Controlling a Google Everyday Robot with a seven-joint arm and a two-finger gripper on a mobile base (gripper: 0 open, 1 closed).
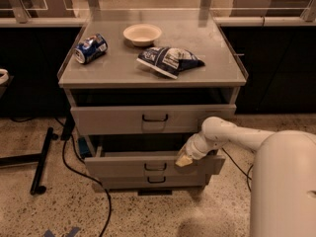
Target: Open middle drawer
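I saw the grey tabletop (217,63) across the upper middle of the frame, with three things lying on it. A blue can (91,48) lay on its side near the left edge. A pale bowl (142,33) stood upright toward the back, near centre. A dark blue snack bag (169,60) lay flat just below the bowl in the frame. My pincer (183,159) was well below the tabletop, right of centre, at the front of the middle drawer (123,166).

White end effector (184,160) occupies the grey metal middle drawer's (123,166) front rim, right of centre; grey top drawer (113,120) hangs just above the opening.
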